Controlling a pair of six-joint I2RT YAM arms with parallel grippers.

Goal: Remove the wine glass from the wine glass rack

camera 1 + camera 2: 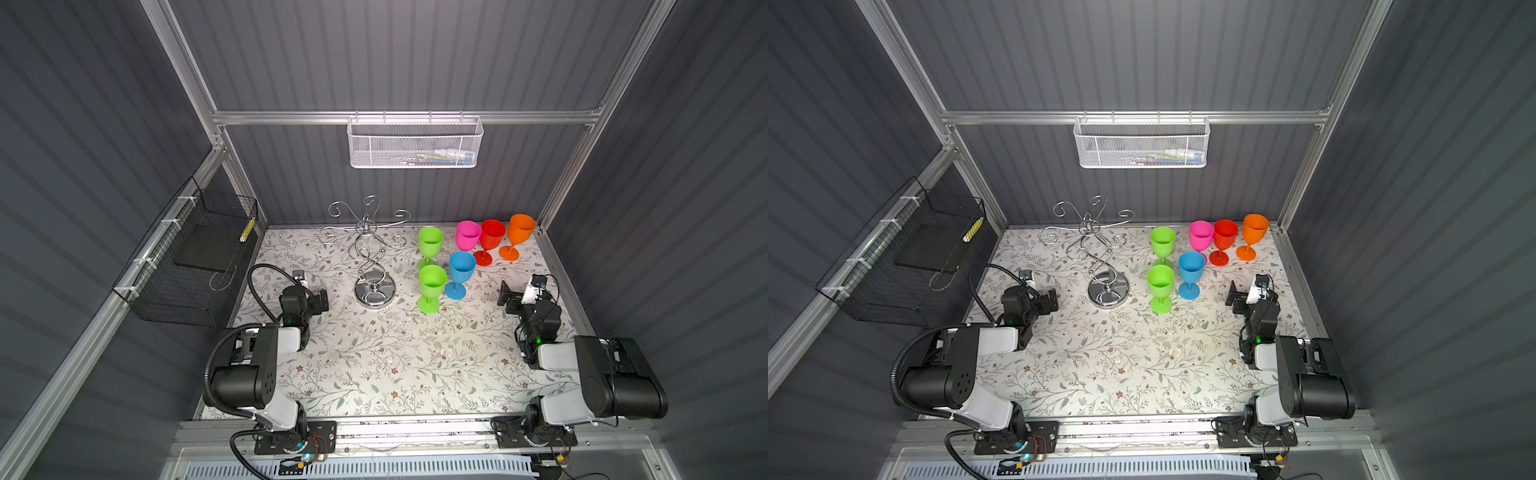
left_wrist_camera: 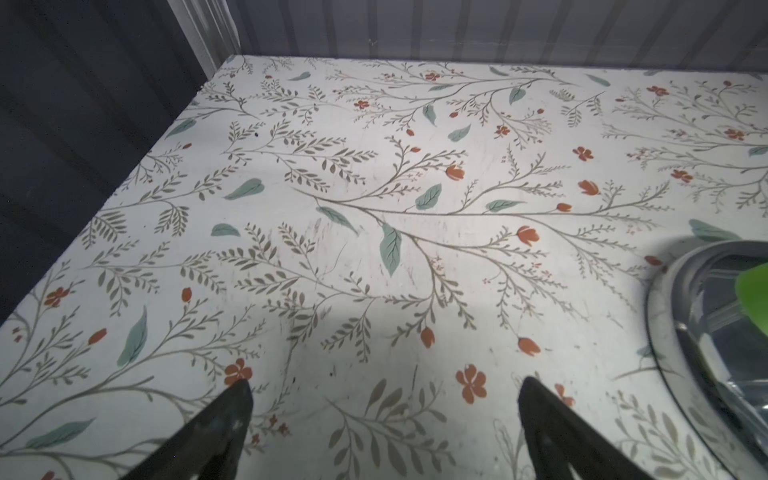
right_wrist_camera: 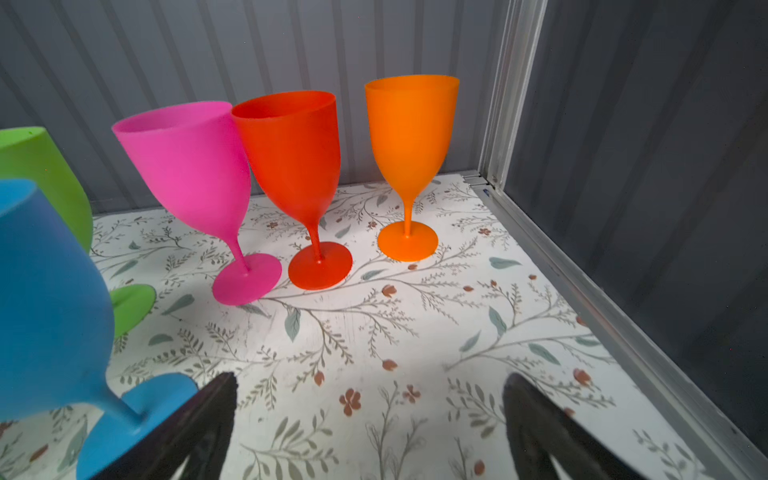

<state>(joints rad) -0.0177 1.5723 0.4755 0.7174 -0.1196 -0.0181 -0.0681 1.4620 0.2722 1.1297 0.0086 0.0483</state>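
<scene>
- The wine glass rack (image 1: 365,226) (image 1: 1088,226) is seen standing upright on the floral table (image 1: 374,365), toward the back and left of the middle in both top views.
- It is made of shiny chrome wire. Six arms ending in curled scrolls are spread out from a hub at the top.
- Below the hub, a twisted, looping stem is carried down to a round base (image 1: 375,291) (image 1: 1108,291) with a mirror finish.
- The edge of that base (image 2: 706,299) is caught in the left wrist view, with a patch of green reflected in it.
- Six coloured wine glasses are set upright on the table to the right of the rack, apart from it.
- Nearest the rack are the rear green glass (image 1: 430,243) and the front green glass (image 1: 433,284), with the blue glass (image 1: 461,268) beside the latter.
- Along the back wall the pink glass (image 3: 187,166), the red glass (image 3: 295,153) and the orange glass (image 3: 409,129) are lined up. Whether the pink and red bowls touch cannot be told.
- The left gripper (image 1: 322,300) (image 2: 384,390) is held low just left of the base, its fingers spread wide over bare tabletop.
- The right gripper (image 1: 508,298) (image 3: 370,382) is held near the table's right edge, to the right of the blue glass, its fingers likewise spread wide with only tabletop between them.
</scene>
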